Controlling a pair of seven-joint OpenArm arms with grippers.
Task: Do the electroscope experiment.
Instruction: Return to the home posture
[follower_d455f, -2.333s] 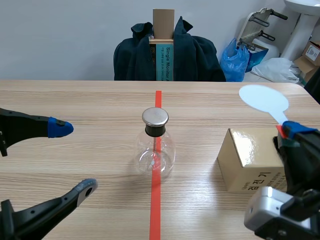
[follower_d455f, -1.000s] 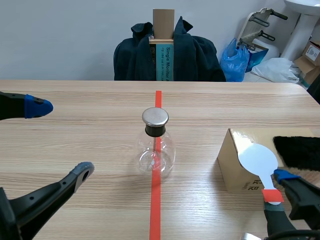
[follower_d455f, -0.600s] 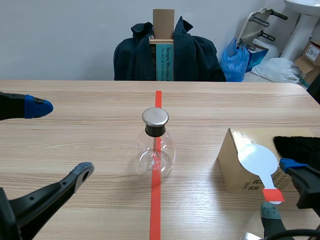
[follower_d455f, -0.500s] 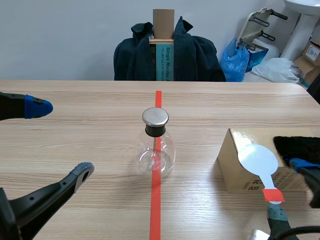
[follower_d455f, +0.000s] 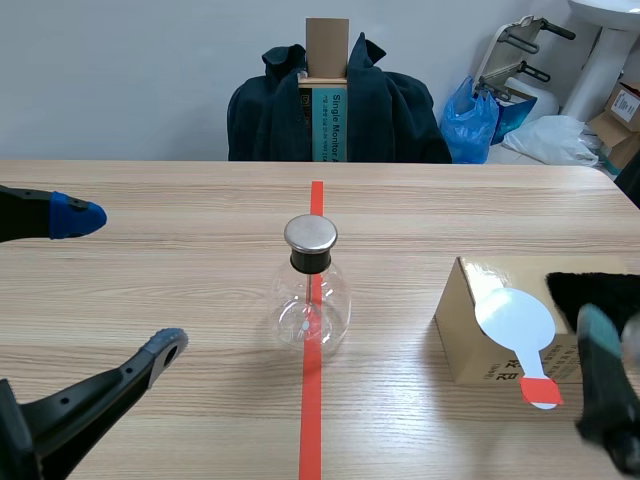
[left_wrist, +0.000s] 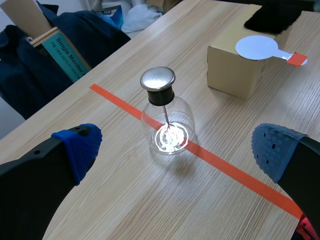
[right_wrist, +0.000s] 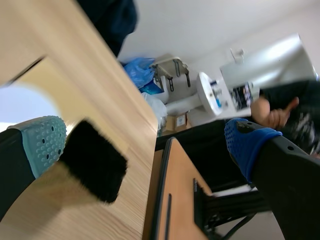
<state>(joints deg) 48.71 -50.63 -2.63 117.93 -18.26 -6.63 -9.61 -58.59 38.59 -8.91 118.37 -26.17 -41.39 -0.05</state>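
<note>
The flask (follower_d455f: 311, 292) is stood upright on the tape line at the middle of the surface (follower_d455f: 180, 190), with its metal cap (follower_d455f: 311, 234) in place and nothing touching it. The paddle (follower_d455f: 517, 320) is laid on the box (follower_d455f: 470, 310) to the right of the flask. Its white disc rests on the box top and its red-tipped handle juts past the near edge. The fur (follower_d455f: 592, 292) is set on the same box, just to the right of the disc. Nothing is held by either arm. The left jaws are spread wide, and their pads (left_wrist: 79, 146) are well apart from the flask, which is seen ahead of them and between their lines. The right jaws are likewise parted and empty in the wrist view, with the fur ahead of the grey-green pad (right_wrist: 40, 137). In the scene view that arm is smeared at the lower right, so it can only be placed near the paddle's handle, probably not touching it. Judged from this layout, the working part of the experiment is not shown as done. The paddle has been taken up and put down again, but is yet to be rubbed on the fur and brought to the cap. Whether the leaves inside the flask are spread cannot be made out.
</note>
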